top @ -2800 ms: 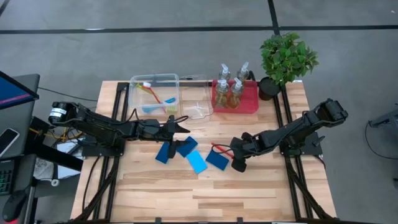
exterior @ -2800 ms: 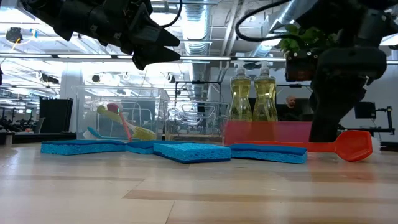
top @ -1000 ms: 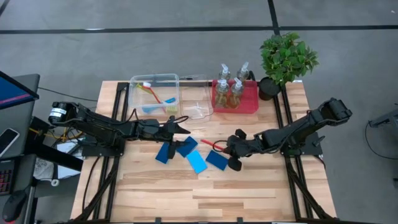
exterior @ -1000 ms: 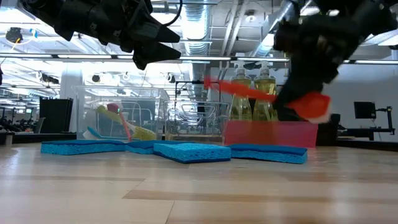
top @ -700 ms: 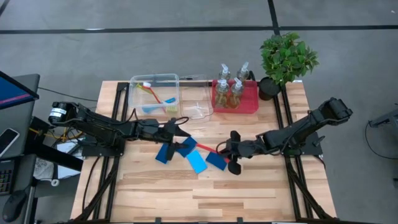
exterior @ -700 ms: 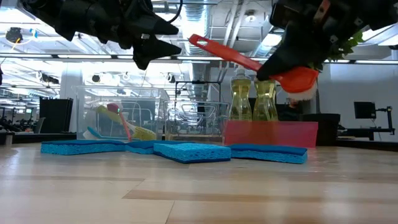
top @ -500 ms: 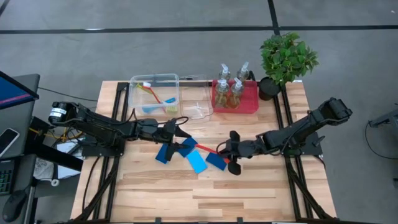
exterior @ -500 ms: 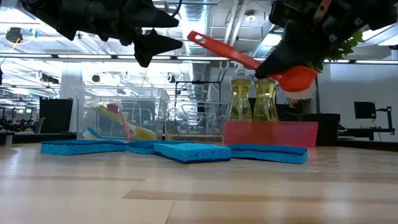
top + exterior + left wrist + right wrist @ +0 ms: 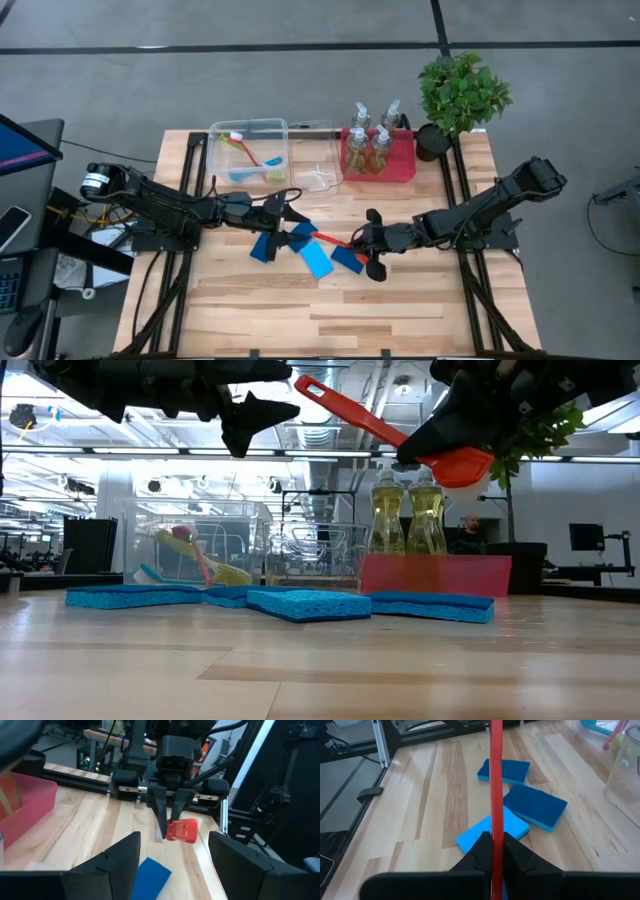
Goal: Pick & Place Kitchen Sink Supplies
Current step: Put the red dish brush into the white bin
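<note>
My right gripper [image 9: 362,243] is shut on a red long-handled brush [image 9: 380,425] and holds it in the air over the middle of the table. The brush's handle [image 9: 496,775] points toward my left gripper [image 9: 298,214]. That gripper hangs open just left of the handle's free end, with nothing between its fingers [image 9: 117,862]. Several blue sponges [image 9: 316,262] lie flat on the wood below them. More brushes [image 9: 255,158] lie in a clear bin [image 9: 248,127] at the far left. Pump bottles [image 9: 368,140] stand in a red tray [image 9: 400,168]. My right gripper pinches the red brush's handle between its two fingers, close to the head end [image 9: 172,826]. The fingers come from the table's right, nearly level, and lie along the handle. The brush is lifted clear and tilted, its head [image 9: 460,465] low and the handle's free end [image 9: 303,382] high.
A second clear bin [image 9: 322,176] stands between the brush bin and the red tray. A potted green plant [image 9: 460,92] stands at the far right corner. Bare wood [image 9: 330,310] stretches along the near side of the table.
My right gripper has risen and gone a little toward the table's left with the red brush. The brush has tipped from nearly level to steeply tilted, its handle's free end now high, near my left gripper. My left gripper has tipped up toward level, still open.
</note>
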